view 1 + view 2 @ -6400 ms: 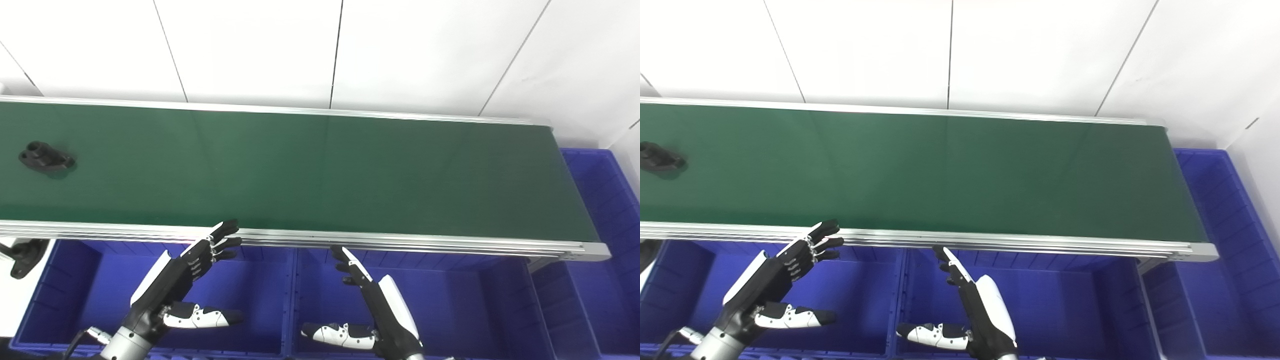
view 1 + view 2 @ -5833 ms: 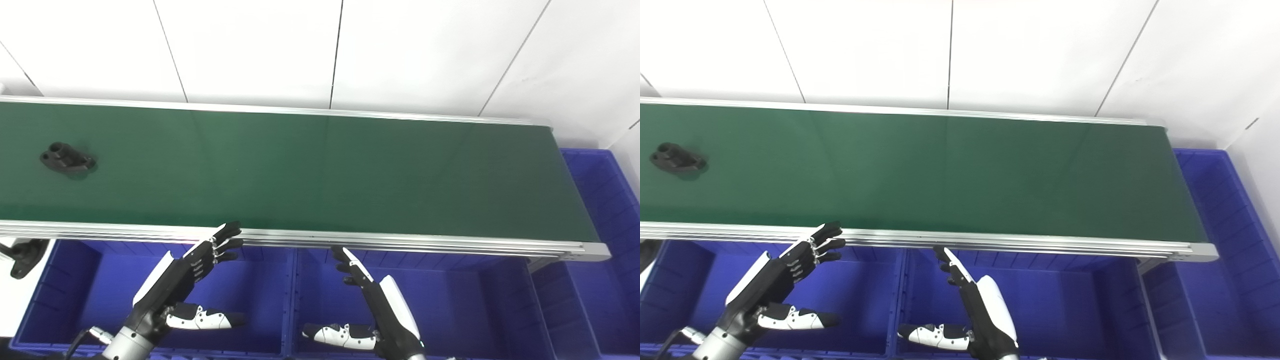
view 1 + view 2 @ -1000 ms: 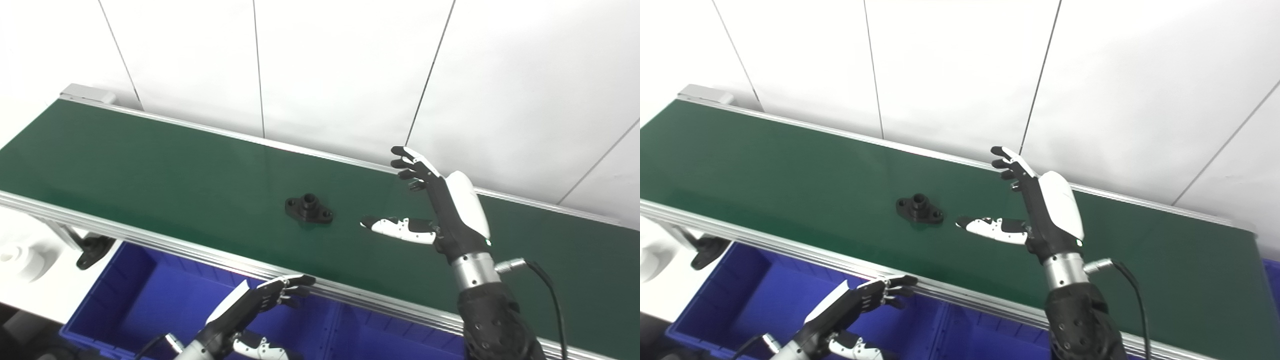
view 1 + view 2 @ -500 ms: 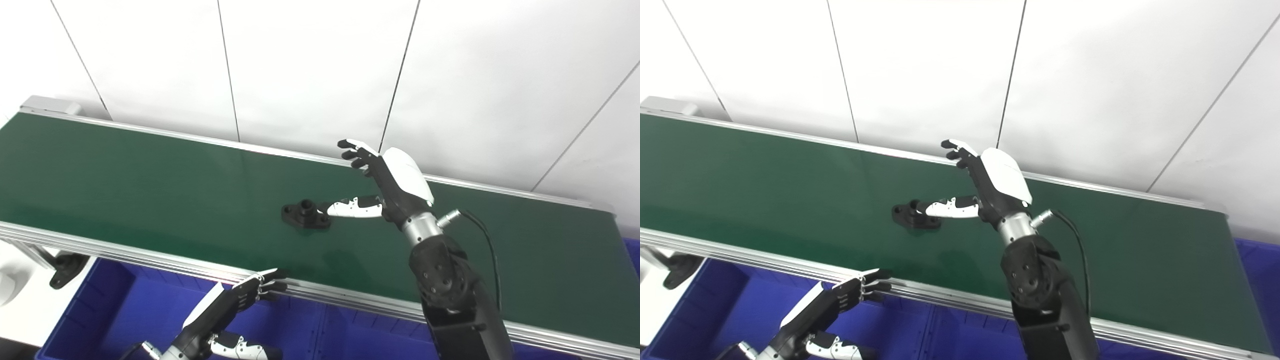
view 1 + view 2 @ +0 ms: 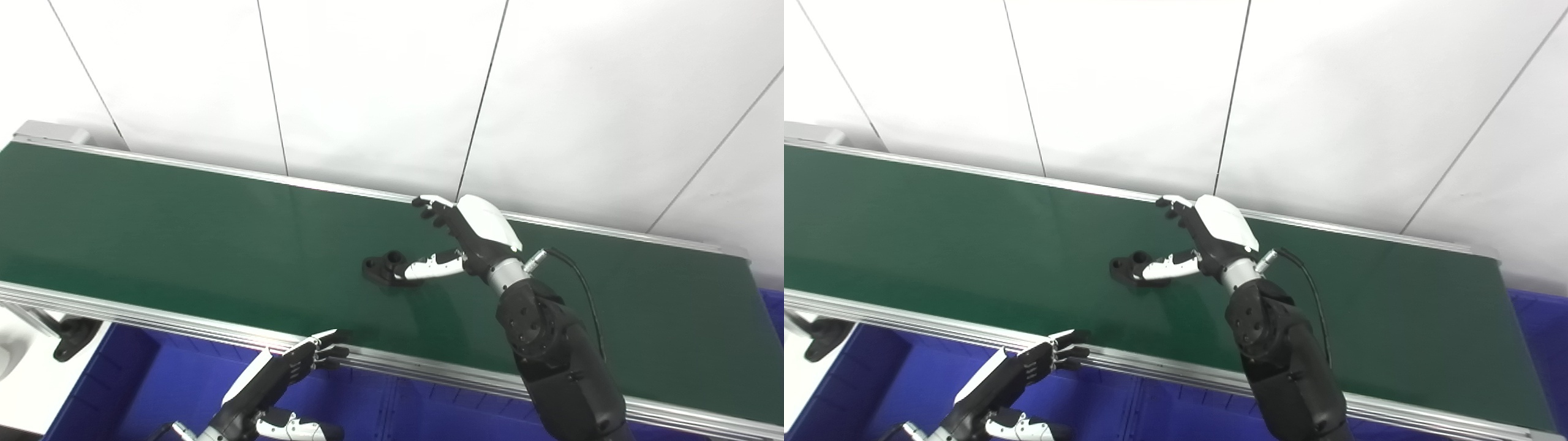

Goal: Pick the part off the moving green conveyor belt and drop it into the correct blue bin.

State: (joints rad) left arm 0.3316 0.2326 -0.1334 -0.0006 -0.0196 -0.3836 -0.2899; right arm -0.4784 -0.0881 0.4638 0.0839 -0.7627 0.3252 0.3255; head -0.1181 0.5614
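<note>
Now the right hand [image 5: 465, 236] has come down to the part [image 5: 384, 269] on the green belt [image 5: 184, 233]. Half a second back its thumb was only reaching the part's right end and the hand stood higher over the belt; a second back hand and part were clearly apart. At this moment the thumb lies along the near right side of the part, seemingly touching it, while the fingers [image 5: 429, 205] are spread and stretched toward the far rail of the belt, beyond the part and not closed on it. So the hand is spread wide with nothing held. I judge the reach is done and the grasp is the step in hand: the fingers must curl down behind the part before the belt carries it further right.

The left hand [image 5: 1029, 367] has stayed low, just below the near rail of the belt, over the blue bin [image 5: 153, 380], fingers loosely apart and empty.

The part is a small black piece, an oval flat base with a hole at each end and a short round tube standing up in its middle. It lies flat about midway across the belt, slightly nearer the near rail. Being low and flat, it probably offers the tube or the base edges as the only grip, and could slide under a push.
</note>
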